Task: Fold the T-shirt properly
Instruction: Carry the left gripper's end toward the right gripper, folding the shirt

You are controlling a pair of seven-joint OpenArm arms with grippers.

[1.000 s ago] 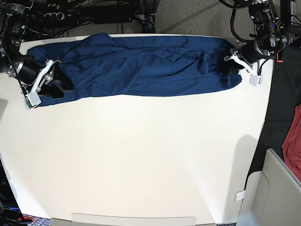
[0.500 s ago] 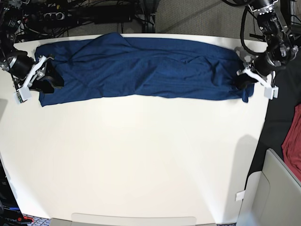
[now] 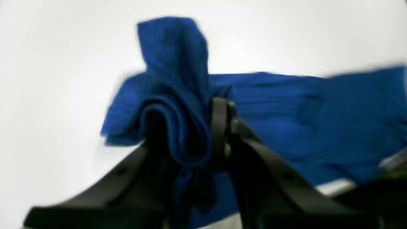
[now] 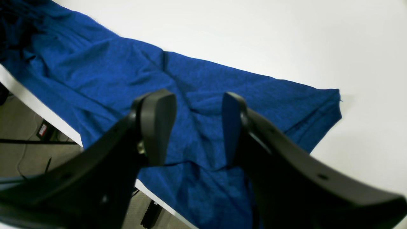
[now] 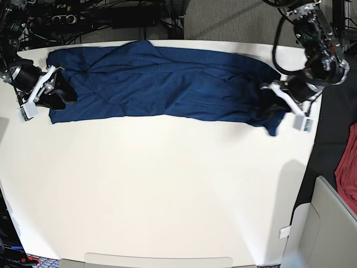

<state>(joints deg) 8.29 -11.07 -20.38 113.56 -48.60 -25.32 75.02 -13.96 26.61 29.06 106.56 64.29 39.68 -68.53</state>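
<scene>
The T-shirt is lying lengthwise along the desk's far edge; the left hand is pinching one end; the right hand is hovering parted over the other.

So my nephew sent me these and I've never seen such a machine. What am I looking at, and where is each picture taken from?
It is a robot with two arms at a white table. One picture looks down from overhead; the other two come from cameras on each wrist. A large dark blue knit long-sleeved T-shirt lies stretched along the far edge. The left end effector, on the overhead picture's right, is shut on a bunched fold of the shirt's end. The right end effector sits at the other end, its jaws apart over the fabric, gripping nothing. A dark red cloth hangs off to the side.
</scene>
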